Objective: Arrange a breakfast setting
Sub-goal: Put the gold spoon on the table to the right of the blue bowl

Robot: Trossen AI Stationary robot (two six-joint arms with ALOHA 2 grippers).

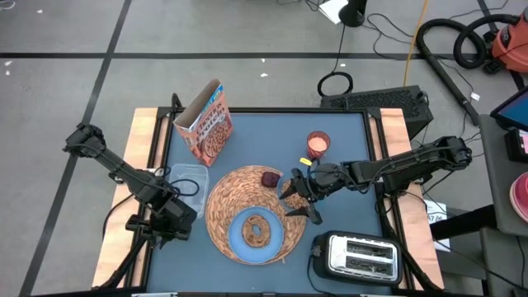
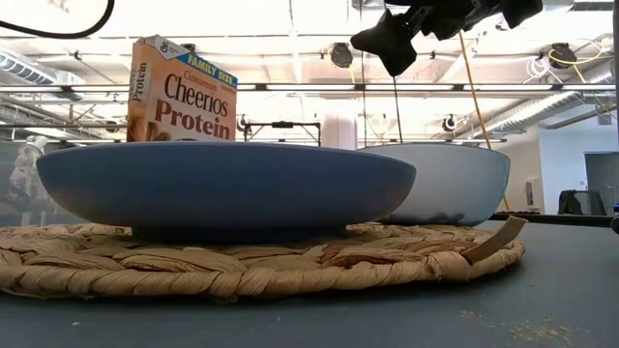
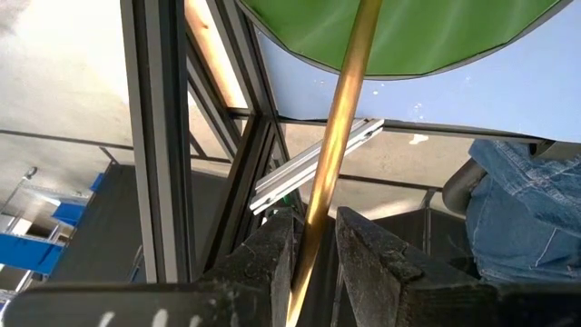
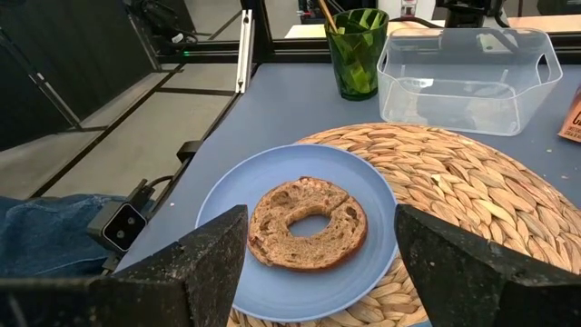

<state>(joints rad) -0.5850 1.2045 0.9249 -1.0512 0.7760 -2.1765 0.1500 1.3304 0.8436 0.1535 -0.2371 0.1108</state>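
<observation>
The mat (image 1: 245,213) lies mid-table with its near rim close to the front edge, the plate (image 1: 256,233) on its front part carrying the bagel (image 4: 308,223) flat, hole up, while open table remains left of the mat around the clear tub (image 1: 186,180) and behind it by the cereal box (image 1: 205,124), which stands upright. The left gripper (image 3: 311,254), at the table's front-left corner, stands part open around a gold spoon (image 3: 334,136) whose long handle runs straight out between its fingers into a green cup (image 4: 357,50). The right gripper (image 1: 299,200) hangs with jaws spread wide and empty over the mat's right edge, facing the plate, the toaster (image 1: 356,256) near at front right.
</observation>
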